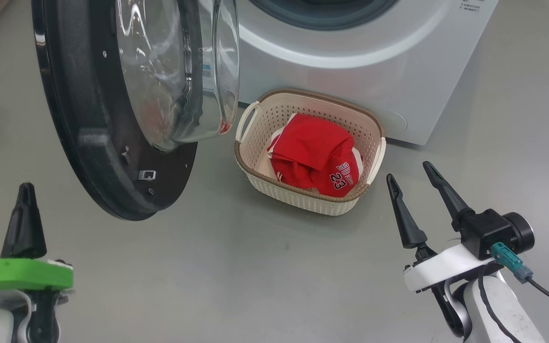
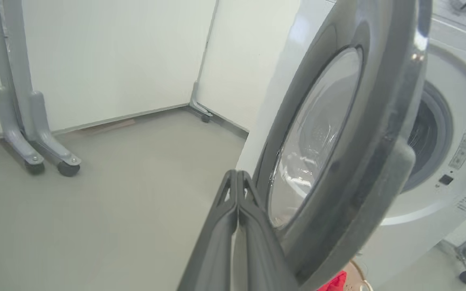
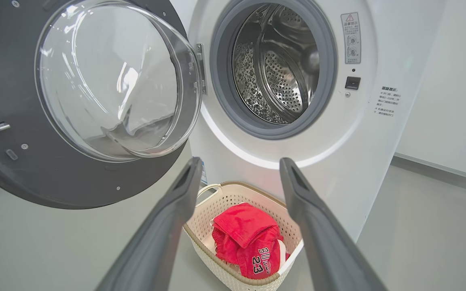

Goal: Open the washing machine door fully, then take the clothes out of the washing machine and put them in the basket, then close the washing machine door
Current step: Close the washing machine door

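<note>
Left gripper (image 1: 25,189) is pinched tight, fingers pressed together with nothing between them, and the washing machine door (image 1: 98,124) hangs wide open just beyond its tips. Right gripper (image 1: 408,171) is spread wide and empty. Ahead of its jaws sits the basket (image 1: 303,199), the clothes (image 1: 315,152) heaped inside, near the washing machine (image 1: 360,66).

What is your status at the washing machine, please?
Left gripper shut, empty; right gripper open, empty. Clothes in basket; door open. Basket close beside door.
</note>
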